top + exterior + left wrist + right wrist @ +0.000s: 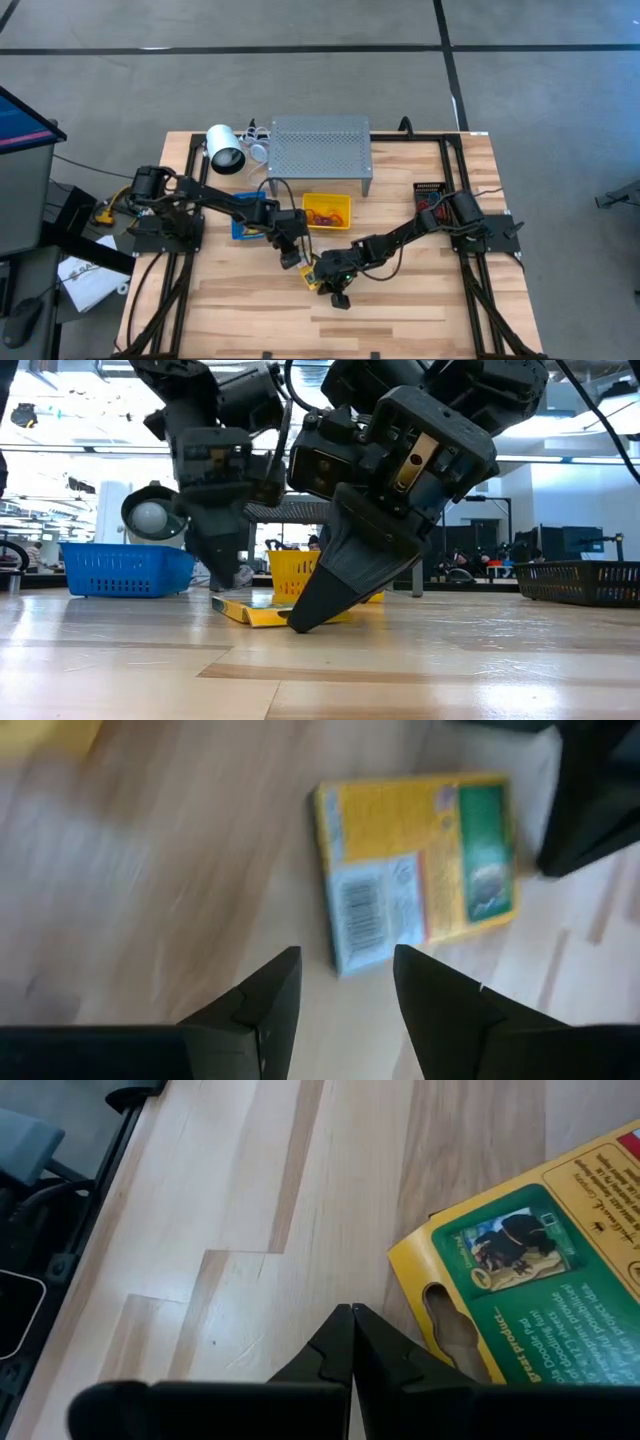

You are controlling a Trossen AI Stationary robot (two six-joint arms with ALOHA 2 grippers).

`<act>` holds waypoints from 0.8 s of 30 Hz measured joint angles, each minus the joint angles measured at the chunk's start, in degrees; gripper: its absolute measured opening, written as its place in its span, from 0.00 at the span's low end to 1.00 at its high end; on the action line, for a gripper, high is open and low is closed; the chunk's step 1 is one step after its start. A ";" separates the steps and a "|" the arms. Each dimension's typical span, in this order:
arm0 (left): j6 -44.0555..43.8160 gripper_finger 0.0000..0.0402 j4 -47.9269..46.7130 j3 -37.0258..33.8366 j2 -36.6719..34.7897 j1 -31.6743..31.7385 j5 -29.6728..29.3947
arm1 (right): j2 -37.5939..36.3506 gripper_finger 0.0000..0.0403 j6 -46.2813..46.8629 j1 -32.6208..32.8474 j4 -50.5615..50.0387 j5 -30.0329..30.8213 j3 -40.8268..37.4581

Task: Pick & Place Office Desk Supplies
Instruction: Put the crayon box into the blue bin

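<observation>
While the right tool (352,1342), pressed together, half hides the crayon box (262,615), the left tool (345,985) hovers spread.

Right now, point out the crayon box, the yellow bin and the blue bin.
crayon box (420,870): left wrist view, middle of its printed face.
yellow bin (327,211): high view, its near rim.
blue bin (125,570): low view, its front wall.

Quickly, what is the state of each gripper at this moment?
Left gripper: open, empty, above the crayon box.
Right gripper: closed, empty, tip on the table beside the crayon box.
</observation>
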 joint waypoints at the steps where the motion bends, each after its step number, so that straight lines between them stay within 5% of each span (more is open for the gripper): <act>1: 0.12 0.40 1.62 0.10 0.59 0.00 0.33 | 0.00 0.00 -0.02 0.00 -0.04 -0.01 0.00; 24: 0.19 0.40 8.97 0.10 5.11 -0.04 5.51 | 0.00 0.00 -1.49 -0.63 -0.38 -0.45 -0.04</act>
